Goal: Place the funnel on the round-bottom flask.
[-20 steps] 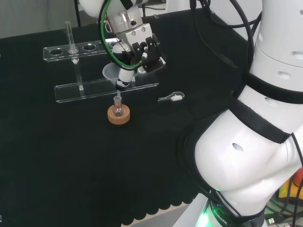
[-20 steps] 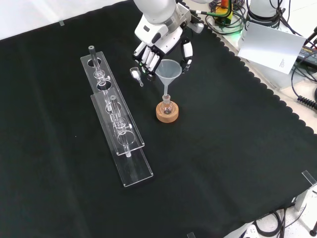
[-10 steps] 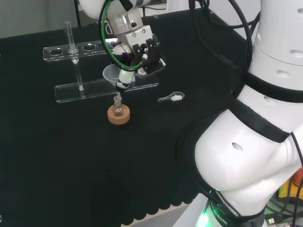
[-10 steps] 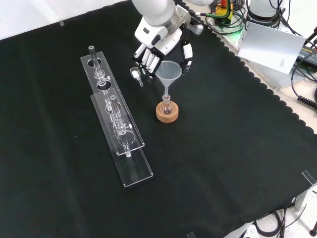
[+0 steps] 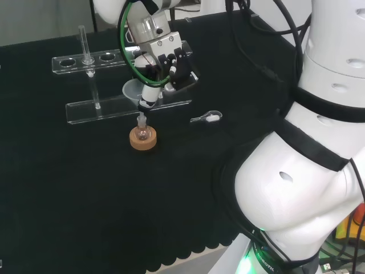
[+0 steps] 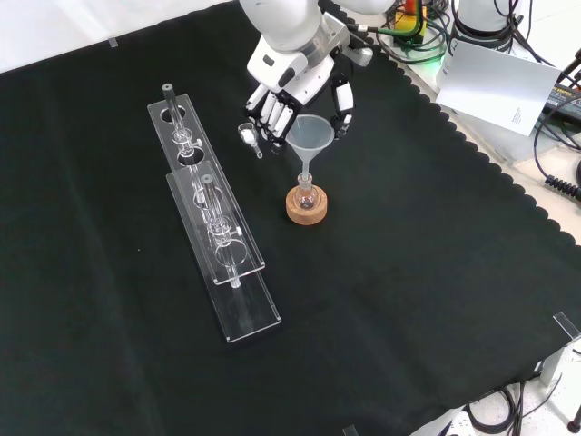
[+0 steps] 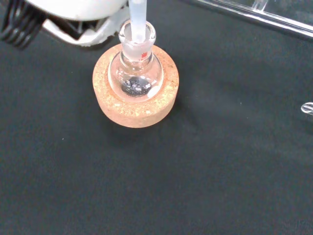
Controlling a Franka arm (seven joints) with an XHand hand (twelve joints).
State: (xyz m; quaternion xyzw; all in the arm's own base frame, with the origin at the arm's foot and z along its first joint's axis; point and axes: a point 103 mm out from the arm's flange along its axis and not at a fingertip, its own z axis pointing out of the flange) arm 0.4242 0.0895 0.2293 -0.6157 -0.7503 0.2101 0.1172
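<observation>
I count one funnel (image 6: 310, 133), one round flask (image 7: 135, 78) on one cork ring (image 7: 136, 87), one clear rack with two levels, and one small clear spoon (image 5: 206, 118) lying on the black cloth (image 6: 408, 272). In the rack I can make out a few clear tubes (image 5: 83, 42), but the glass runs together and I cannot give a sure count. The hand (image 6: 295, 86) hangs above the flask, palm turned down, with its fingers (image 6: 273, 111) on one side of the funnel's cone and the thumb (image 6: 341, 100) curled to the other side, so it grips the funnel at the rim. The funnel stands upright below the hand, and its stem reaches down into the flask's neck; the wrist view shows the white stem inside the mouth of the neck. The flask sits in the cork ring directly beneath the hand, with a dark speck at its bottom that I cannot identify. In the front view the spoon lies just beside the fingers, partly tucked behind them, and the rack lies to the hand's left, well apart from the flask. In the head view the hand covers much of the funnel's cone, and I see only part of its rim. How deep the stem goes into the neck I cannot tell.
</observation>
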